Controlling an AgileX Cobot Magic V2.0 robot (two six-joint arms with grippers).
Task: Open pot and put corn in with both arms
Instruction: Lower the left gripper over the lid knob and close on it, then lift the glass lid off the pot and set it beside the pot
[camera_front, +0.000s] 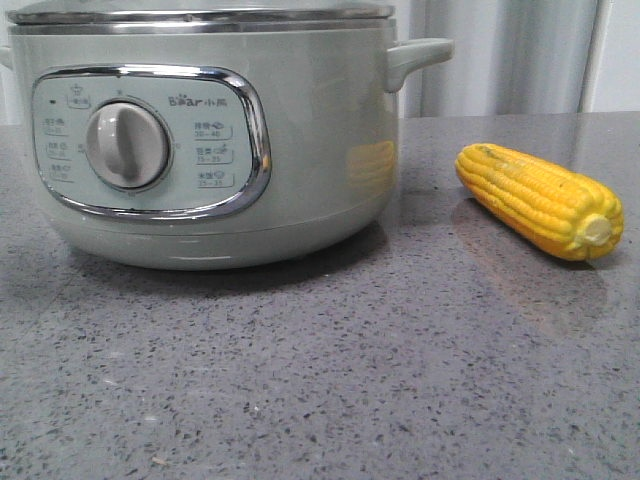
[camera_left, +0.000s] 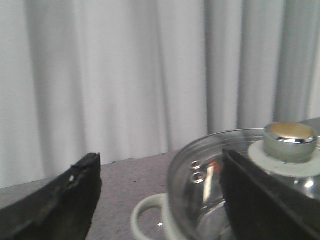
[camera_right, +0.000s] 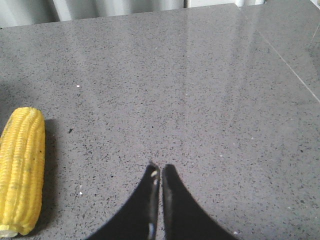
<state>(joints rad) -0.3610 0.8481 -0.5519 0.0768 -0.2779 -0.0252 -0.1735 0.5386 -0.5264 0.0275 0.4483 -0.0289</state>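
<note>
Spreading wide, the left gripper (camera_left: 160, 200) flanks the pot's glass lid (camera_left: 210, 175); the right gripper (camera_right: 159, 172) is pinched closed above speckled grey counter (camera_front: 300, 380). Right of the sage-green pot (camera_front: 300, 150), the ribbed yellow corn (camera_front: 540, 200) lies diagonally, pale stub toward the camera.

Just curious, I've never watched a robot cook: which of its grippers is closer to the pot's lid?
The left. The left gripper is open beside the glass lid, near its knob. The right gripper is shut above bare counter beside the corn.
</note>
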